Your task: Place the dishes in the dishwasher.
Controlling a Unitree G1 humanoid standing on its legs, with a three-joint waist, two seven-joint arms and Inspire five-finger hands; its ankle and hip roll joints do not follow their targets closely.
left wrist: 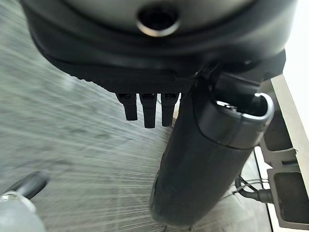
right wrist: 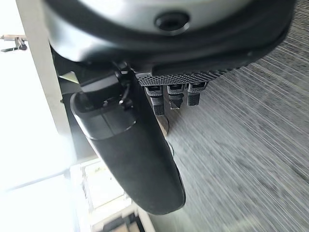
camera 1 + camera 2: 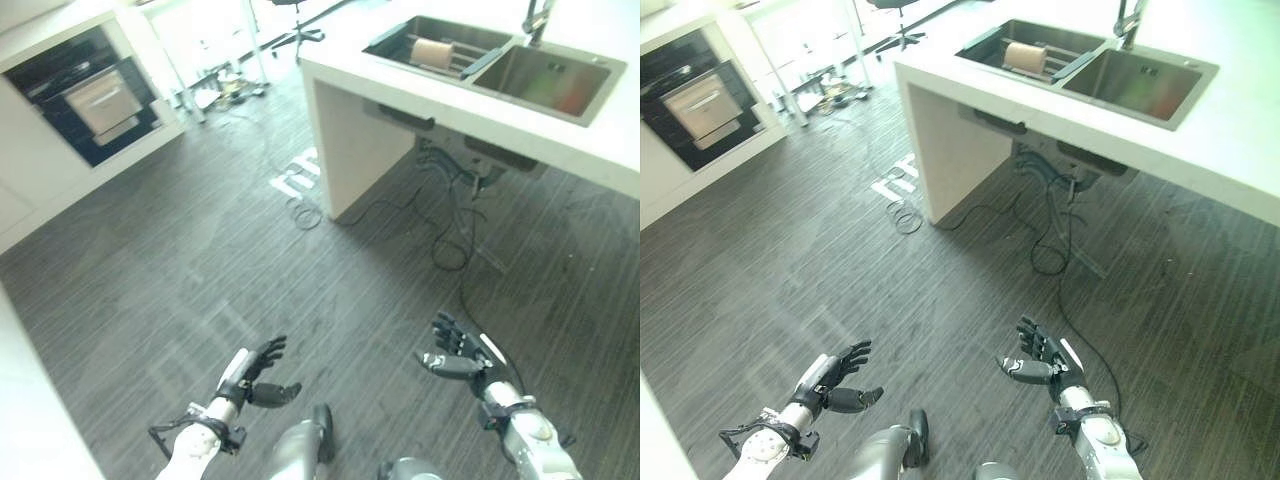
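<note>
A beige cup-like dish (image 3: 432,52) lies on a rack in the left basin of the steel sink (image 3: 548,102), set in the white counter at the far right. A dark built-in appliance (image 3: 85,95) with a pale pulled-out front stands in the cabinet wall at the far left. My left hand (image 3: 262,375) and right hand (image 3: 452,355) hang low over the dark wood floor, far from both. Their fingers are relaxed and open, with nothing in them. The left wrist view shows straight fingers (image 1: 149,111) over bare floor, and the right fingers (image 2: 174,99) look the same.
The white counter's end panel (image 3: 340,140) stands ahead, with cables (image 3: 445,215) trailing on the floor under it. A tap (image 3: 538,18) rises behind the sink. A white unit's edge (image 3: 30,400) runs along my near left. A chair base (image 3: 298,38) stands far back.
</note>
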